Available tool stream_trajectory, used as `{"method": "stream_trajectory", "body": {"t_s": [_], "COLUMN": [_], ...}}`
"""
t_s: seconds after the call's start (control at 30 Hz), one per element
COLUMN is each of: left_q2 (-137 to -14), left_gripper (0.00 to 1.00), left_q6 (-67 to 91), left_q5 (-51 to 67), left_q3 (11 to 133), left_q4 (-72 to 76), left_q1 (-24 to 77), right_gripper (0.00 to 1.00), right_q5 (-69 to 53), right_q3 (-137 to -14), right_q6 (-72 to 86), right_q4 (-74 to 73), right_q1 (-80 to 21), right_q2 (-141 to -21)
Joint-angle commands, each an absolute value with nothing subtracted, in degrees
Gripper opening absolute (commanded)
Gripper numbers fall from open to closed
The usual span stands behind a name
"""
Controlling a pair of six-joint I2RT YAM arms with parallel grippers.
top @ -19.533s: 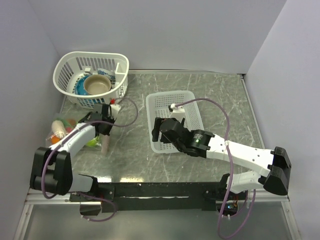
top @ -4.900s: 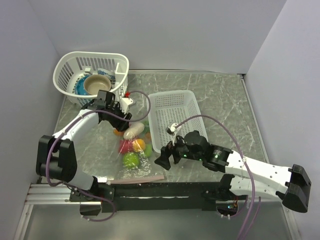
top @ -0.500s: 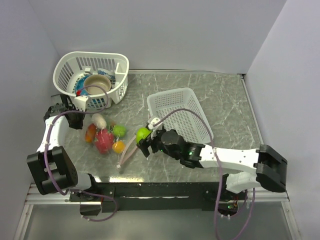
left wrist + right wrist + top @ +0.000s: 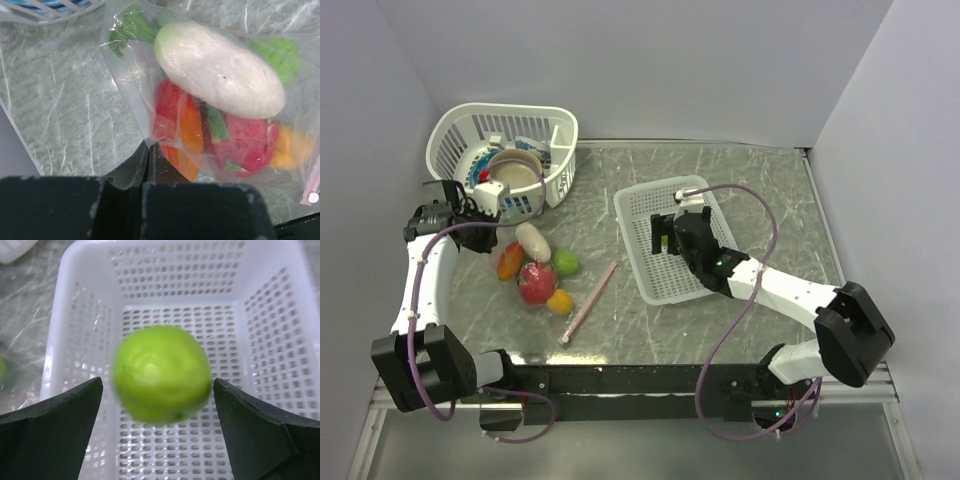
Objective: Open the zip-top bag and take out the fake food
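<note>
Lime-green plastic is seen in mid-air: a blurred ball [image 4: 161,372] hangs between the widely spread fingers of the right gripper [image 4: 157,390], touched by neither, above the rectangular basket [image 4: 75,300]. An unloading step is judged to be in hand. The zip-top bag [image 4: 125,85] lies left of that basket, its corner pinched by the tightly closed left gripper [image 4: 149,152]; the remaining fake food [image 4: 220,70] is seen inside. Next, the right arm must be brought across to the bag's mouth by the pink zip strip [image 4: 588,303]. The round basket [image 4: 455,130] close behind the left gripper crowds any lift.
</note>
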State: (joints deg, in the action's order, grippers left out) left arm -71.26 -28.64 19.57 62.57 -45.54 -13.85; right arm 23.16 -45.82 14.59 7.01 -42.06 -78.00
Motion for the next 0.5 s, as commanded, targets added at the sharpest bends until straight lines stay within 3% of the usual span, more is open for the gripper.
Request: {"method": "stream_trajectory", "body": {"t_s": [0.0,0.2,0.27,0.3,0.33,0.43,0.47], "left_q2": [-71.5,-70.8,-70.9,-71.0,-71.2,-72.4,-73.5], "left_gripper": [0.01,0.01,0.01,0.01,0.01,0.01,0.01], "left_q6": [-27.5,-28.6,-28.5,-28.4,-28.2,-28.3,-28.1], "left_q5": [19.9,20.3,20.0,19.5,17.8,13.9,12.8], "left_q3": [60.4,59.2,59.2,58.8,58.3,55.8,55.2], "left_q4": [-45.2,-44.5,-43.9,-43.2,-42.5,-38.3,-37.1], "left_q1": [-13.9,-13.9,-13.9,-13.9,-13.9,-13.9,-13.9], "right_gripper": [1.0,1.0,1.0,1.0,1.0,1.0,1.0], "right_q5": [13.4,-8.8,-1.6,18.3,26.5,37.9,36.0], "right_q3": [-47.7,-49.0,-48.3,-48.5,-49.0,-52.2,-53.1], "right_q6": [23.3,27.1,24.3,18.4,14.6,9.8,11.9], "right_q4": [6.1,6.3,6.3,4.8,4.9,3.4,1.7], "right_q1": [-40.3,-32.7,-35.2,-39.0,-49.7,-58.1,-57.6], "right_q2": [-77.4,-81.1,-77.8,-76.4,-75.5,-76.9,-78.2]}}
